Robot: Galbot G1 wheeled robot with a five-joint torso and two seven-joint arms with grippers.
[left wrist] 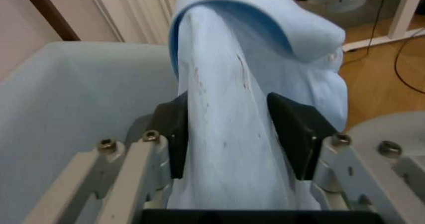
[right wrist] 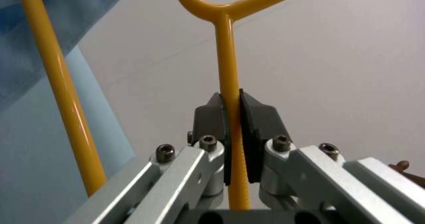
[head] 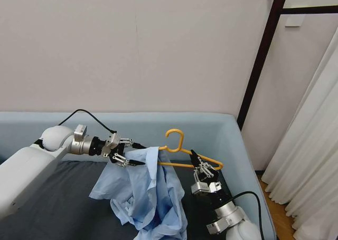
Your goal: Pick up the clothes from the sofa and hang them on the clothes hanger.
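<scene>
Item: light blue soft cotton shirt (head: 150,192), hanging at lower centre of the head view over the pale blue sofa (head: 232,137), draping from one arm of the yellow thin-rod clothes hanger (head: 182,147). It is likely handling as light, limp and prone to sliding, so a bunched fold near the shoulder is offering the surest hold. Left claw (head: 122,154), left of centre, is closing on such a fold, its pads (left wrist: 174,134) still apart on both sides of the cloth; right claw (head: 203,172), lower right, is clamping tight on the hanger's rod, keeping it hook-up.

L hand (head: 125,154) closes on blue shirt (head: 150,192); R hand (head: 203,170) holds yellow hanger (head: 181,141), shirt draped over its one arm, above sofa (head: 158,124).
</scene>
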